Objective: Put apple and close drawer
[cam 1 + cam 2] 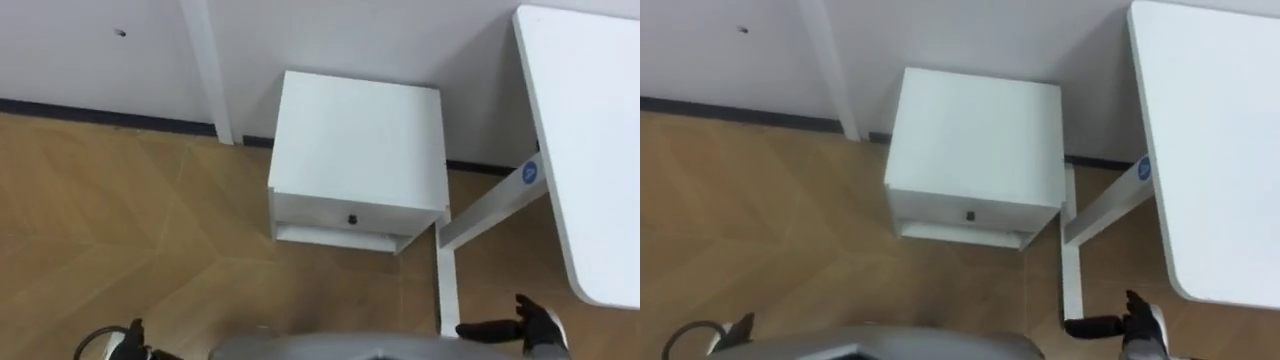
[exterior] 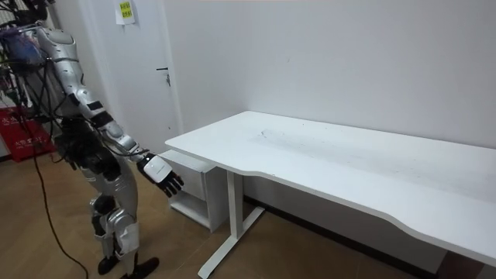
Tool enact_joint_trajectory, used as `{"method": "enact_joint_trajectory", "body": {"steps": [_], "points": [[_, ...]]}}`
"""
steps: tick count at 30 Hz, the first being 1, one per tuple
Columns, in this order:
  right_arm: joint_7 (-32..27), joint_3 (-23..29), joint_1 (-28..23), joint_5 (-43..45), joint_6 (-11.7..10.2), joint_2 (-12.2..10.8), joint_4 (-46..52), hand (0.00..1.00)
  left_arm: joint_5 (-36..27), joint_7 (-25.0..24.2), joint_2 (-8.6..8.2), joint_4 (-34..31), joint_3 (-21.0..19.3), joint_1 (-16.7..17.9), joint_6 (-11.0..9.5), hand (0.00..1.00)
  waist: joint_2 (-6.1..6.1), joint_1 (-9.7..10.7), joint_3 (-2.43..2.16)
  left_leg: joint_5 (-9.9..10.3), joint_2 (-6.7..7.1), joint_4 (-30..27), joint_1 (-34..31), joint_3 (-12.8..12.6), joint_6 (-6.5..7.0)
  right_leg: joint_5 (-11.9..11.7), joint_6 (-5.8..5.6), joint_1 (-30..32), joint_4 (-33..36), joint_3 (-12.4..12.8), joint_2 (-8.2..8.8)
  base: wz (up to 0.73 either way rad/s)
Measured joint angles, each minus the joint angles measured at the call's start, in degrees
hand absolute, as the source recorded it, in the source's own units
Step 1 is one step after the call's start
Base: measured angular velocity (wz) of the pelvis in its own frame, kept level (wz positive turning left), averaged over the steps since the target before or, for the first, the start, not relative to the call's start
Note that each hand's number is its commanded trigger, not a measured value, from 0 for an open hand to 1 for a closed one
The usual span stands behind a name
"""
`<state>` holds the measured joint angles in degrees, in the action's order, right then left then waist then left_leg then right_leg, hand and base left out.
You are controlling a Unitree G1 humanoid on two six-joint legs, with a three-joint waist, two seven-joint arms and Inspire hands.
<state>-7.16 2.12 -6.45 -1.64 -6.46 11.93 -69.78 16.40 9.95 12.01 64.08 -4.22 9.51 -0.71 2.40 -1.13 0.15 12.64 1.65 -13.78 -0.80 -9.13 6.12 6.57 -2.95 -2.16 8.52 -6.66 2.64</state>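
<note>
Right hand low beside the tabletop leg, dark fingers splayed apart, holding nothing. Left hand at lower left edge, open. Drawer shut, small dark knob, in boxy matte white cabinet on herringbone wood floor.

The cabinet is plain white, its drawer front white too with a small black knob. The surface beside it is white, on a white leg bearing a round blue sticker. The floor is light brown wood in a chevron pattern; the skirting is dark against a white wall. The right hand is black with a pale back
</note>
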Motion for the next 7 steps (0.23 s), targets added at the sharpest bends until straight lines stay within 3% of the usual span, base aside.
{"method": "enact_joint_trajectory", "body": {"steps": [7], "points": [[1.1, -0.8, -0.5, -0.4, 0.4, -0.3, -1.1, 0.00, 0.6, 0.5, -0.21, 0.0, -0.1, 0.2, -0.5, 0.00, -0.22, 1.0, 0.28, -0.2, -0.02, 2.1, 1.5, 0.0, -0.31, 0.7, 0.43, -0.8, -0.2, -0.2, -0.18, 0.00]]}}
